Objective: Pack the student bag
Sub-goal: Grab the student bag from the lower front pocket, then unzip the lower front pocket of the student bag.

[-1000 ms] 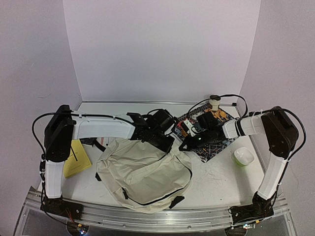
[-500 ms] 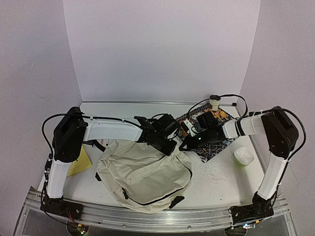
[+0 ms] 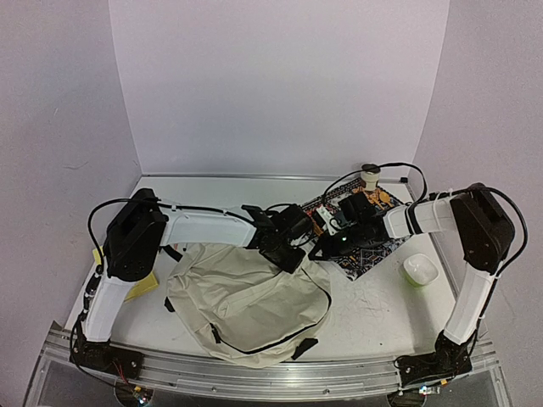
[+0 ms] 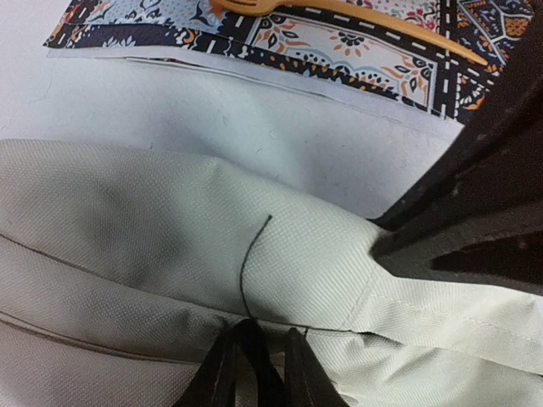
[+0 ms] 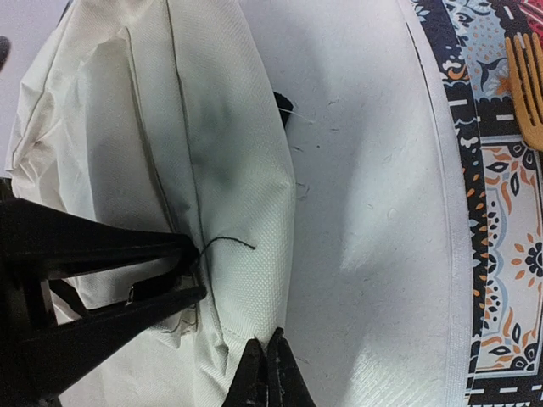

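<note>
The student bag (image 3: 246, 305), a cream fabric backpack with black zip lines, lies flat on the table's near middle. My left gripper (image 3: 293, 246) is at its far right corner. In the left wrist view its black fingertips (image 4: 267, 335) are closed to a narrow gap on the seam fabric of the bag (image 4: 170, 229). My right gripper (image 3: 318, 253) meets the same corner from the right. Its tips (image 5: 265, 343) are pressed together on the puckered edge of the bag (image 5: 229, 127). The left gripper's fingers (image 5: 127, 254) show close beside them.
A colourful patterned mat (image 3: 365, 246) lies just behind the bag's corner, with an orange fork (image 4: 339, 13) and small items on it. A green and white cup (image 3: 419, 270) stands at the right. A yellow booklet (image 3: 140, 284) lies at the left and a small white pot (image 3: 370, 178) at the back.
The left arm has swung to the right, bringing its gripper closer to the right gripper at the bag's corner. The right arm and the bag have stayed put.
</note>
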You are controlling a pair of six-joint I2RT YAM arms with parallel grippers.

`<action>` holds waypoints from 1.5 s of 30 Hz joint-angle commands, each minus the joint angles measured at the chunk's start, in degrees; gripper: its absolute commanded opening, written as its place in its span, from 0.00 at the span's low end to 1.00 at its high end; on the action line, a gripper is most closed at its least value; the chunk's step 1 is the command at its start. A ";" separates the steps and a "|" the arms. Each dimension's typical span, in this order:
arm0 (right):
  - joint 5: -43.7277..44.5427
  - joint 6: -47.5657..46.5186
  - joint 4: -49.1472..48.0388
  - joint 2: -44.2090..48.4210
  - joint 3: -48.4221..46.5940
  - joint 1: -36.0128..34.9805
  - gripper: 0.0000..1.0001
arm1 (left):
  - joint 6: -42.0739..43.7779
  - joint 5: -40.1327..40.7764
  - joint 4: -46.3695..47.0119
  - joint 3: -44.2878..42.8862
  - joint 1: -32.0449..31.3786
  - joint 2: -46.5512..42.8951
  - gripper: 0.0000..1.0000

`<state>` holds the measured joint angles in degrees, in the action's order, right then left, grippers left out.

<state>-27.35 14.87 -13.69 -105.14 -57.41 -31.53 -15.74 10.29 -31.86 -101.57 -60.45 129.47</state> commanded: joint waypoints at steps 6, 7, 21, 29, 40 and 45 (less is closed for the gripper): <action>0.10 0.06 0.33 0.59 -2.57 -0.04 0.00 | -0.32 1.90 -2.25 -2.38 -0.20 -2.69 0.00; 0.49 0.00 0.35 0.60 -2.44 -0.01 0.00 | -0.78 2.35 -2.19 -1.91 -0.20 -3.59 0.00; 4.76 0.52 0.33 1.59 -0.50 4.30 0.00 | -7.50 4.48 5.42 15.89 -0.24 -19.13 0.00; 5.44 0.34 0.42 0.41 -2.06 5.58 0.00 | -11.52 5.30 7.96 28.08 -0.20 -26.68 0.00; 5.84 -0.37 0.50 -1.22 -4.27 6.38 0.00 | -19.05 4.66 8.97 43.60 -0.29 -39.12 0.00; 4.83 0.58 0.59 -1.77 -4.64 6.64 0.00 | -22.29 3.51 10.92 49.05 -0.40 -41.98 0.00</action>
<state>-24.85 15.05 -13.62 -105.97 -59.71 -26.78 -34.31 13.52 -20.59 -55.88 -60.82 90.68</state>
